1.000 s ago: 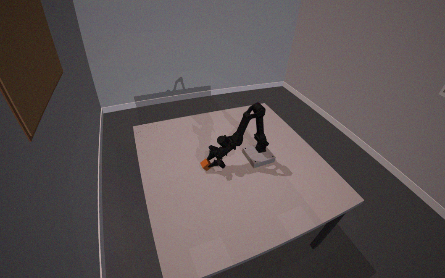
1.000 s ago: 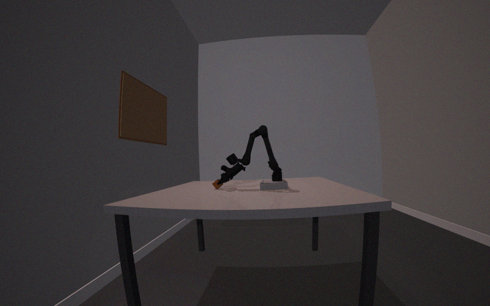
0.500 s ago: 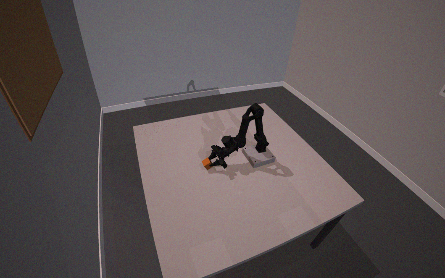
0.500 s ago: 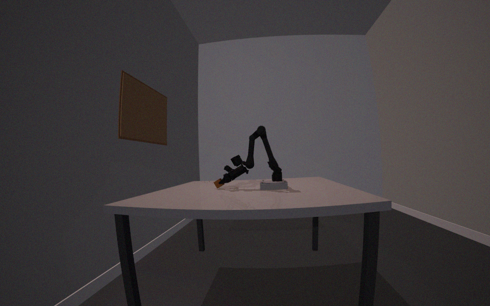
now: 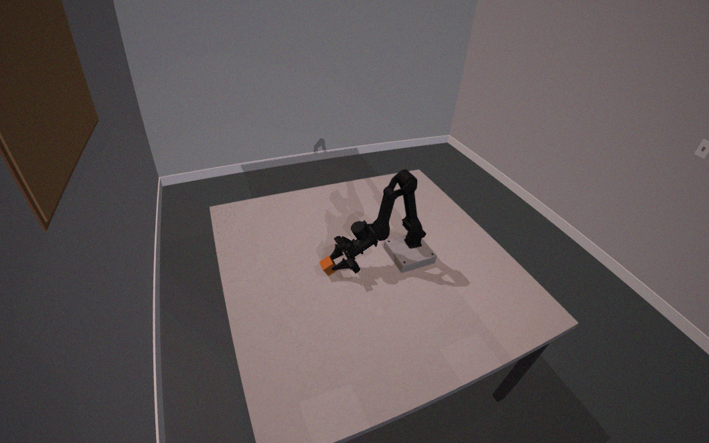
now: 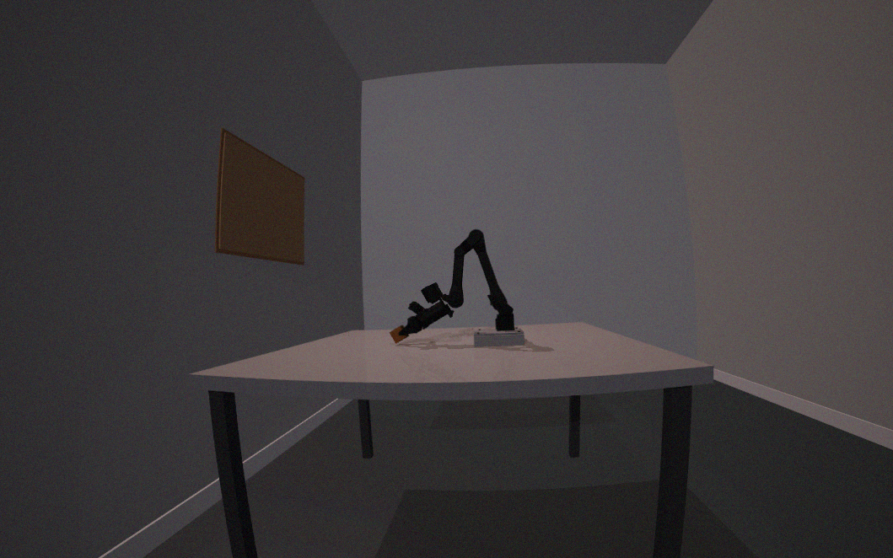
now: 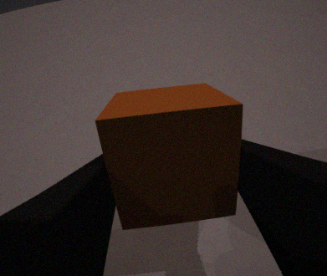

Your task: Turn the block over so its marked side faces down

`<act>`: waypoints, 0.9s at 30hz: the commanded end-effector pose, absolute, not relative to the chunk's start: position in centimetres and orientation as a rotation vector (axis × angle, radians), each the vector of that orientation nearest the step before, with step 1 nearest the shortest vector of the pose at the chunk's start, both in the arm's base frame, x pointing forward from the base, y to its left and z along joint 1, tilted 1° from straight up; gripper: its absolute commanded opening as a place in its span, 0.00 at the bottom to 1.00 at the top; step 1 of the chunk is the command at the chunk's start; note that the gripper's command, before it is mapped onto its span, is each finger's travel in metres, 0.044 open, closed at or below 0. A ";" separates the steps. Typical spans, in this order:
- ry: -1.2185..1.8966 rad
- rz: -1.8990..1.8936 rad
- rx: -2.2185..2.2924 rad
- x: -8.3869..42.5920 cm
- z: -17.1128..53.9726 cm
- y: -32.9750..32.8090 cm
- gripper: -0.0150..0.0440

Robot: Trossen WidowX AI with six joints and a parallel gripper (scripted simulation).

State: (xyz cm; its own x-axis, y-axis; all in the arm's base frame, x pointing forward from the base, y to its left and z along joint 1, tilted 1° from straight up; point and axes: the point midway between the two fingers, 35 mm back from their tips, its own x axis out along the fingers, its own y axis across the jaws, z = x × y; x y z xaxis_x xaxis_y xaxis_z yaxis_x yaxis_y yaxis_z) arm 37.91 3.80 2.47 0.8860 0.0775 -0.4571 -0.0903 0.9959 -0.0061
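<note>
The orange block (image 5: 326, 266) (image 6: 396, 335) (image 7: 171, 167) is held tilted, with its lower edge at or just above the table (image 5: 290, 340) (image 6: 449, 370) (image 7: 63, 63). My gripper (image 5: 333, 265) (image 6: 401, 333) (image 7: 170, 153) is shut on the block, with one black finger on each side of it, and points down at a slant. In the wrist view two faces of the block show, a bright upper one and a dark near one, both plain orange. No marked side shows in any view; the other faces are hidden. Whether the block touches the table is hard to tell.
The arm's grey base (image 5: 411, 257) (image 6: 498, 338) stands on the table to the right of the block. A brown board (image 5: 26, 104) (image 6: 260, 201) hangs on the left wall, away from the table. The arm's shadows fall across the table around the block.
</note>
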 end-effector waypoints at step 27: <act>0.468 0.091 -0.032 38.0 2.6 3.8 1.00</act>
